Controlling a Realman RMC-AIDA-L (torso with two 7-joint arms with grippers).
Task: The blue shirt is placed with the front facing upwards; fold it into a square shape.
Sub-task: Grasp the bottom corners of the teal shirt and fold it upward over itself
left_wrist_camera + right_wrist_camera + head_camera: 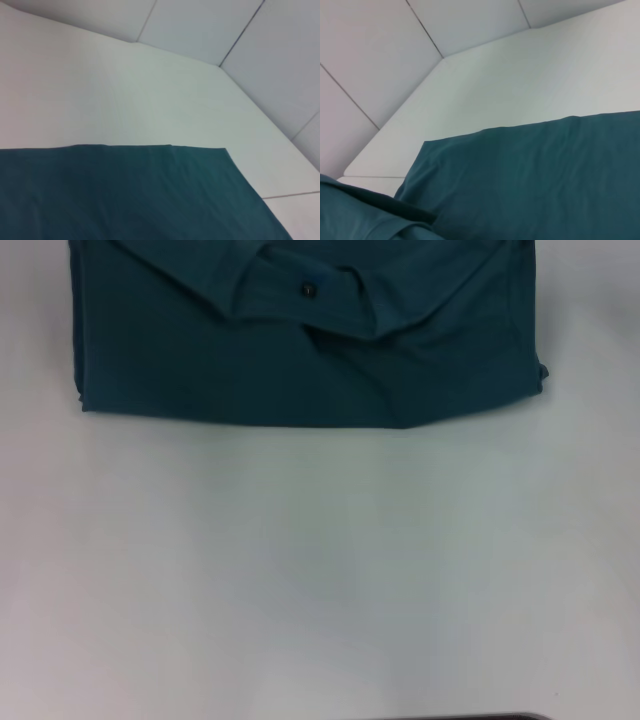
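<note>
Your shirt [300,350] lies folded on the desk [320,570], its long axis running left to right. Neither hand shows, but both are nearly shut; you cannot tell which is nearer.

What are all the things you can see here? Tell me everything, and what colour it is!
blue shirt: one, dark teal-blue, folded into a flat block at the far side of the table, collar on top.
button: one, small and dark, on the collar.
table: one, white, bare all over the near half.
floor tiles: several, pale grey with thin dark joints, beyond the table's edge in both wrist views.
dark edge: one thin dark strip at the very bottom of the head view; what it is cannot be told.
robot's grippers: none showing in any view.
</note>
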